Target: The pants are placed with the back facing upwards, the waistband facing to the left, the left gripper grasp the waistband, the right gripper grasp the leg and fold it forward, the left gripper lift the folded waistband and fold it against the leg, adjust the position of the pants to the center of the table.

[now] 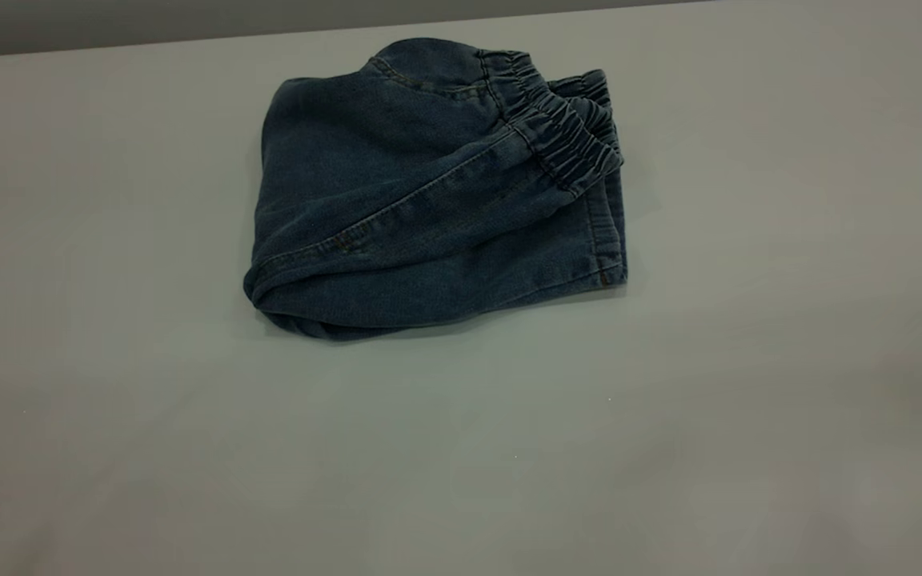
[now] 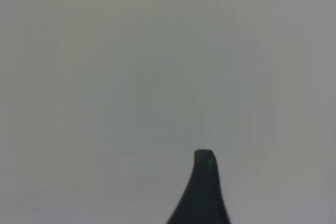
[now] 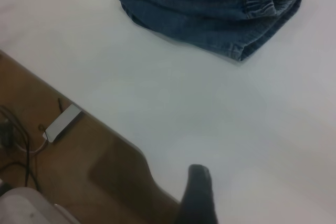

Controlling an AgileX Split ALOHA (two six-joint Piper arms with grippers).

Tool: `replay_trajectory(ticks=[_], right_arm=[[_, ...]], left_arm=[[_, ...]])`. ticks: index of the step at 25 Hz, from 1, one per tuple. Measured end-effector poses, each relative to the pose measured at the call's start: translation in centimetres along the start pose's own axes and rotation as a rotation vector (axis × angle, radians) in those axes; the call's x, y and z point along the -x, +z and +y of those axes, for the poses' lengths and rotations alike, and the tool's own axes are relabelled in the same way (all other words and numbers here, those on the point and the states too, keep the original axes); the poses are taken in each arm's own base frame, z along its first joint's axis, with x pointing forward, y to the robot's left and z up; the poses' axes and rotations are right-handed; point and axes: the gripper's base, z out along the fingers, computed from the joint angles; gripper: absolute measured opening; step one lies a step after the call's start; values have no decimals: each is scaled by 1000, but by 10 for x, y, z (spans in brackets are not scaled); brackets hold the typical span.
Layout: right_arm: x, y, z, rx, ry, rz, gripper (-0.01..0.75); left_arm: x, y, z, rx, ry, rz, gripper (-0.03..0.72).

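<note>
The pants [image 1: 429, 200] lie folded into a compact blue denim bundle on the table [image 1: 461, 448], a little toward its far side. The gathered waistband [image 1: 565, 132] sits on top at the bundle's right end, over the leg [image 1: 509, 276] and its stitched hem. Neither gripper appears in the exterior view. The right wrist view has the pants [image 3: 210, 9] far off, and my right gripper [image 3: 237, 184] shows one black fingertip [image 3: 198, 177] over bare table near the table's edge. My left gripper [image 2: 260, 182] shows one black fingertip [image 2: 203, 161] over bare table. Both hold nothing.
In the right wrist view the table's edge runs diagonally past a brown floor with a white box [image 3: 63, 123], cables [image 3: 16, 135] and a pale object [image 3: 26, 205]. The table's back edge [image 1: 189, 36] meets a dark wall.
</note>
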Motion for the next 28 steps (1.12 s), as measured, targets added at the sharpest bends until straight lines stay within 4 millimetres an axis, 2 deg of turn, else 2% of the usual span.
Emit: replay_trajectory(ticks=[7, 21, 25, 28], right_arm=[[0, 0, 0, 0, 1, 0, 531], [0, 0, 0, -1, -1, 0, 531], [0, 0, 0, -1, 0, 0, 531], [0, 0, 0, -1, 0, 0, 531]], left_arm=[[0, 0, 2, 21, 71, -2, 508], [0, 0, 3, 28, -12, -1, 499], [0, 0, 0, 1, 119, -2, 499], [-2, -1, -9, -100, 267, 11, 499]])
